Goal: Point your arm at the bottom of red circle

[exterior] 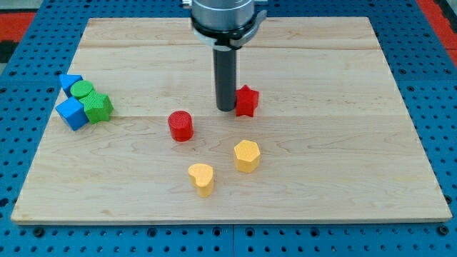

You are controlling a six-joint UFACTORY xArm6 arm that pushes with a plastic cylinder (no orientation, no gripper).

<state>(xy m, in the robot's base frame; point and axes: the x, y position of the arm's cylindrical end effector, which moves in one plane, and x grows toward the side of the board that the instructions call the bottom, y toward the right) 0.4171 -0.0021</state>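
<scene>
The tip [226,108], gripperless and grasping nothing, touches the red star block [247,101], up-right of the red plastic cylinder [181,126]; approach step, it must travel below that cylinder

The pale wood-grain worktop [343,178] lies on a blue perforated base [14,143]. On the worktop: 1 red circle [181,126], 1 red star [247,101], 2 yellow blocks [246,155] [202,178], 2 green blocks [98,108] [83,89], 2 blue blocks [72,113] [69,82]. My tip [226,109] is dark grey.

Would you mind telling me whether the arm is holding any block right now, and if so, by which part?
Nothing is held: my tip only stands on the wooden board, close beside the red star block, up and right of the red cylinder block.
</scene>
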